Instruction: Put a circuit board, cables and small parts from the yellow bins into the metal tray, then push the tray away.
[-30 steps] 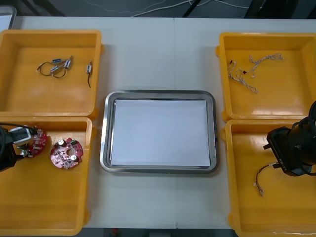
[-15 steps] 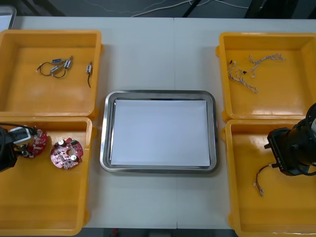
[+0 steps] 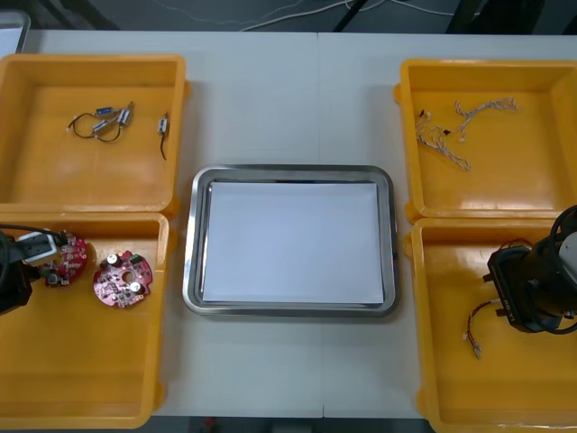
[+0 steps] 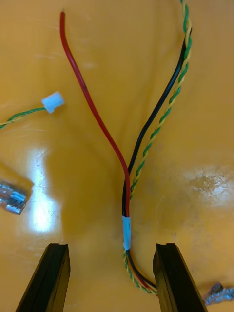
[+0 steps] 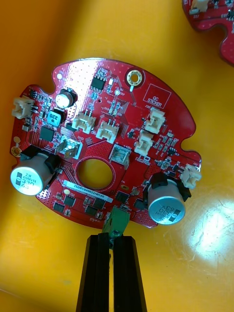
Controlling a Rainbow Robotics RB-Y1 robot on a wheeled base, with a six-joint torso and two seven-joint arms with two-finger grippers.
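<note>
Just beside left fingers' [image 5: 95,273] circuit board [image 5: 122,112] — second board [image 3: 122,278].

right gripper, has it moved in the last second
Yes. In the front view the right gripper has shifted slightly toward the table's near edge, away from the far wall of its yellow bin.

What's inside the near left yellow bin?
One loose circuit board, and a gripped circuit board, its green tab in the left pincer. The left arm hides part of that bin.

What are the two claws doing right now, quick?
Left claw: closed on the red circuit board.
Right claw: open, straddling a cable.
</note>
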